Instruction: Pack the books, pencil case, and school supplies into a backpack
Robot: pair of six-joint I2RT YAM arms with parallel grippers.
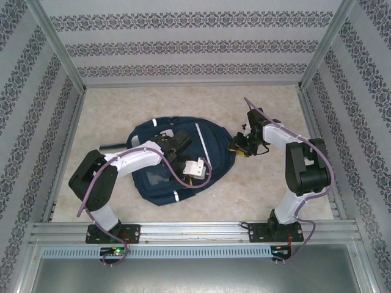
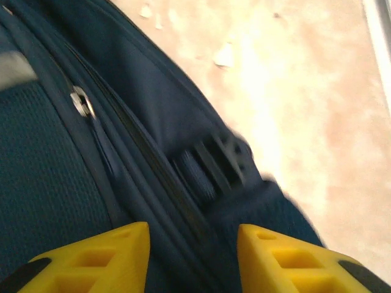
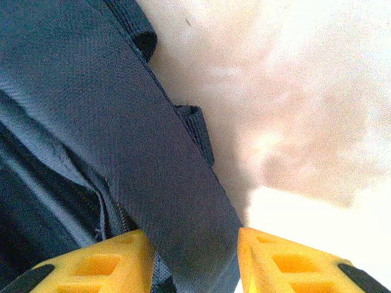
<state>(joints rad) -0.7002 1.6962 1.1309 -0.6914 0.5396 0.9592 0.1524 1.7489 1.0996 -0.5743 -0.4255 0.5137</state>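
One dark navy backpack (image 1: 165, 177) lies flat in the middle of the pale table (image 1: 269, 183), in the centre of the overhead view. It carries three white reflective stripes. A lighter patch on its front is too small to read, and no brand or writing can be made out.

Two arms reach onto it. The left gripper (image 1: 190, 174) sits over the lower right part of the bag. The right gripper (image 1: 237, 148) is at the bag's right edge, right of centre in the frame.

The left wrist camera gives detail the overhead view cannot. There is one metal zipper pull (image 2: 80, 101) at upper left on a zip line that runs diagonally down. Mesh-textured fabric (image 2: 36, 183) sits at the left, one black ribbed plastic buckle (image 2: 215, 160) is near the centre, and bare table fills the upper right. The left gripper (image 2: 193, 235) shows two yellow fingers (image 2: 116, 250) at the bottom edge, standing apart over the zip seam with nothing clamped.

The right wrist camera shows one wide woven strap (image 3: 153, 134) crossing from upper left to bottom centre. Two short webbing loops (image 3: 198, 131) lie at its right edge, with bright table beyond. The right gripper (image 3: 194, 238) also shows two yellow fingers (image 3: 269, 256), set apart, and the strap fills the gap between them. I cannot tell whether they pinch it.
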